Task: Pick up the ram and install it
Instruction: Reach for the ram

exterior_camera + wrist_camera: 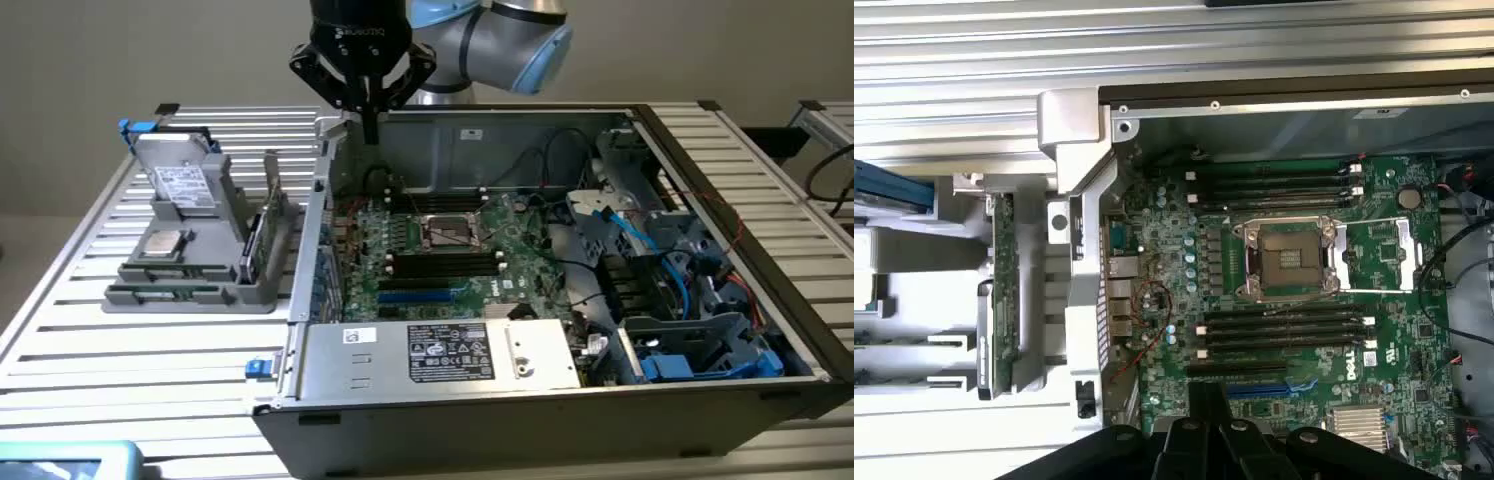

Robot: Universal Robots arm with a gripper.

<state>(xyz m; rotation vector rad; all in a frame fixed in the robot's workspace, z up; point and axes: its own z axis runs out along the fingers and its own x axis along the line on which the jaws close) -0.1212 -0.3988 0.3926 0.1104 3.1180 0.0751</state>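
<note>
Arm: the grey and light-blue robot arm (514, 40) comes in from the back of the scene, and its black wrist head points straight down.
Fingers: the black fingers (370, 122) (1206, 405) are pressed together with nothing between them. They hang above the back corner of the case on the exterior view's left, over the edge of the board, touching nothing.
Ram: the long, narrow dark-green ram (256, 240) (1004, 290) stands on its long edge in a slot of the holder, outside the case. It is at the holder's near edge, well apart from the fingers.
Holder: the grey plastic parts holder (187, 295) (1032, 330) sits on the desk just beside the case. It also carries a boxy silver drive with a label (180, 180), upright at the back. A square silver processor chip (163, 243) lies flat in front of the drive.
Case: the open grey metal computer case (534, 420) lies on its side on the desk.
Motherboard: the green motherboard (527, 260) (1174, 250) lies flat inside the case. A silver-framed processor socket (447, 232) (1289, 260) sits at its middle. Long black memory slots (441, 265) (1284, 325) run alongside the socket, and they are bare.
Power supply: a silver box with printed labels (441, 350) sits at the near end of the case.
Desk: the slatted aluminium desk (134, 360) (974, 60) carries the case and the holder.
</note>
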